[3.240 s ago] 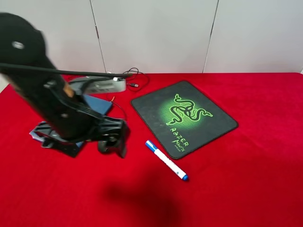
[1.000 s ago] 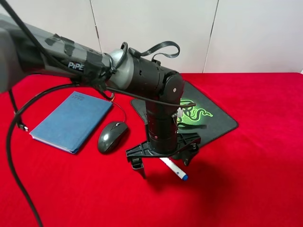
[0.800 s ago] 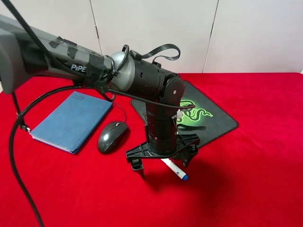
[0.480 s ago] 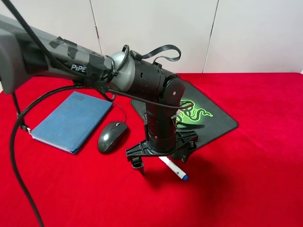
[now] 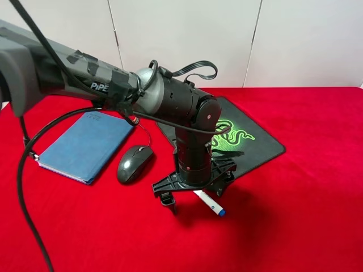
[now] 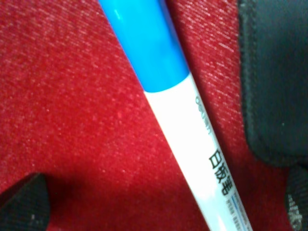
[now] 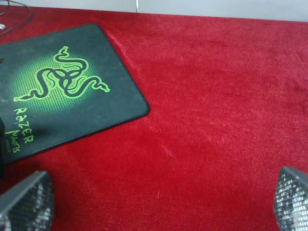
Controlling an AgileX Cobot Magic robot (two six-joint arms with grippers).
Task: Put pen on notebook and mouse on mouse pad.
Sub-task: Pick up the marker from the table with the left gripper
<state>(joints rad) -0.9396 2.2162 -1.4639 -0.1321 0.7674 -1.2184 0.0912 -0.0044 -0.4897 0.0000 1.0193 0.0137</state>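
The pen, white with a blue cap, lies on the red cloth just in front of the mouse pad. My left gripper points down over it and is open, one finger on each side of the barrel and neither touching it. The left wrist view shows the pen running diagonally between the fingertips. Left of the arm, the dark mouse rests on the cloth beside the blue notebook. My right gripper is open over bare cloth near the mouse pad.
A red cloth covers the whole table. The mouse's thin black cable runs back along the notebook's edge. The left arm spans from the left across the front corner of the mouse pad. White wall panels stand behind the table.
The left arm swung from above the notebook and mouse over to the pen. Over the last second it has stayed astride the pen, its fingers drawn slightly closer together.
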